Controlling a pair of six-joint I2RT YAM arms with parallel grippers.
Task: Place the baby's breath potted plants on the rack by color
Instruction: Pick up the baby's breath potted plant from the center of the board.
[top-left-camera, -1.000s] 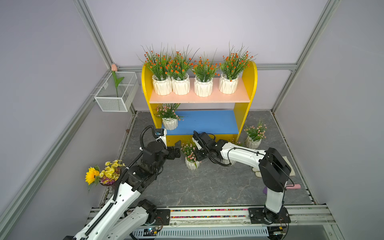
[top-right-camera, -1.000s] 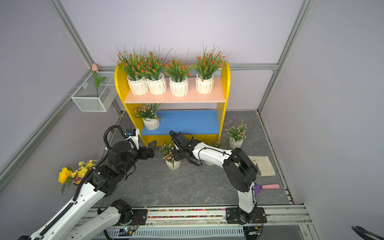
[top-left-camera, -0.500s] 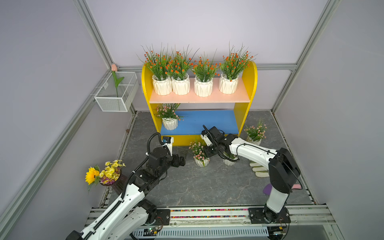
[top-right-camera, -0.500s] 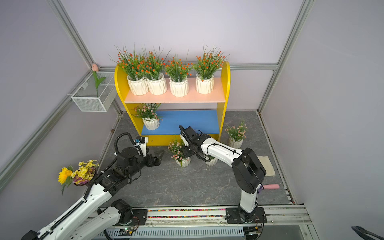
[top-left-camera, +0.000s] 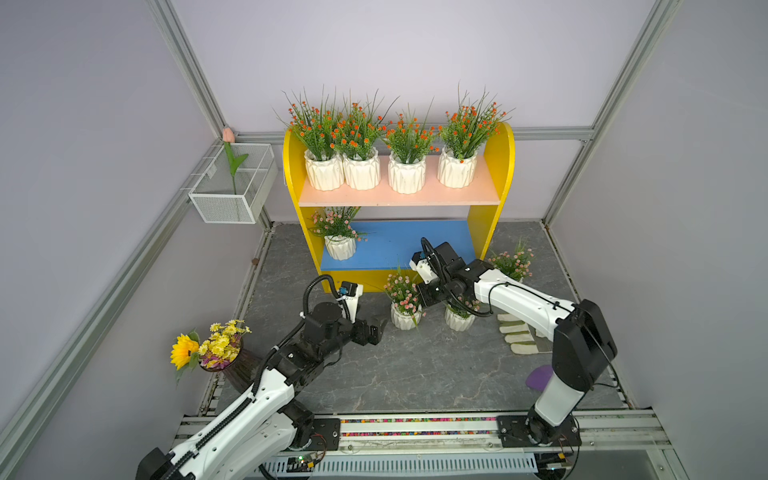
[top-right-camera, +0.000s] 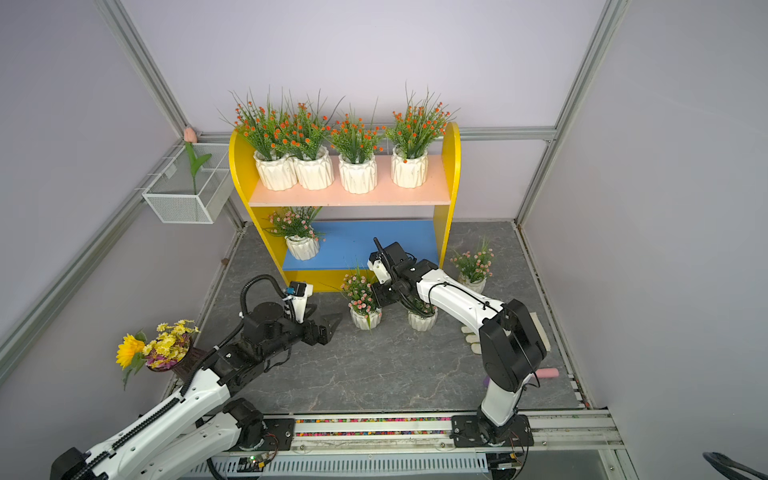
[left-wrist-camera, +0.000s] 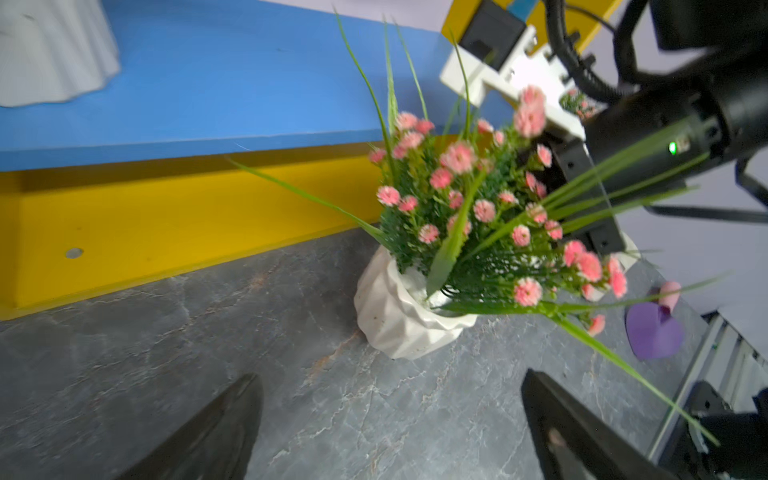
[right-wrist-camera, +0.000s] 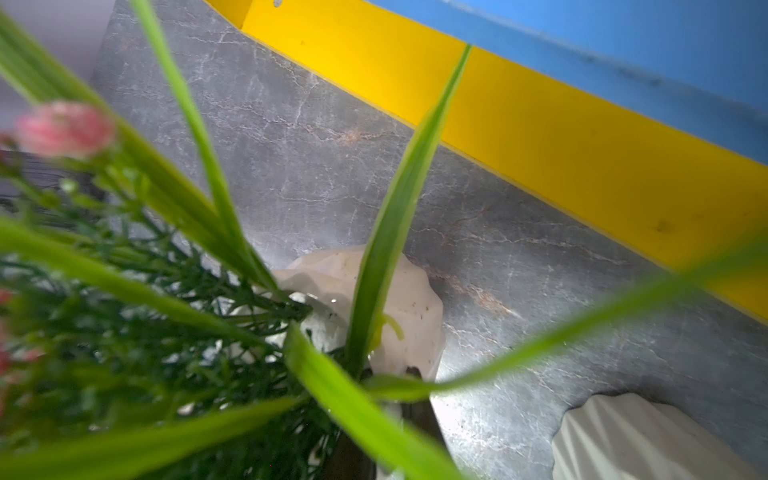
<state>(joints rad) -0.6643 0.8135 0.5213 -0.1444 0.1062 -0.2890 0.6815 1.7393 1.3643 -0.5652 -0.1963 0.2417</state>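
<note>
The left arm stretches low and forward, its left gripper (top-left-camera: 379, 328) spread wide and empty. The right arm bends down from a raised elbow, its right gripper (top-left-camera: 423, 298) clamped on the stems of a pink baby's breath plant (top-left-camera: 402, 293).

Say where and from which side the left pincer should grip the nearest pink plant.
Likely by the white pot of the pink plant, level from the left pincer side: its near side is clear, sprigs look floppy, the right pincer grips stems opposite.

Rack (top-left-camera: 490, 174): peach board (top-left-camera: 399, 198) carries 4 orange plants (top-left-camera: 361, 166), blue board (top-left-camera: 399, 245) 1 pink plant (top-left-camera: 340, 245) — 2 more pink plants (top-left-camera: 513, 264) on the grey floor (top-left-camera: 415, 374), 1 held up by the right gripper.
</note>
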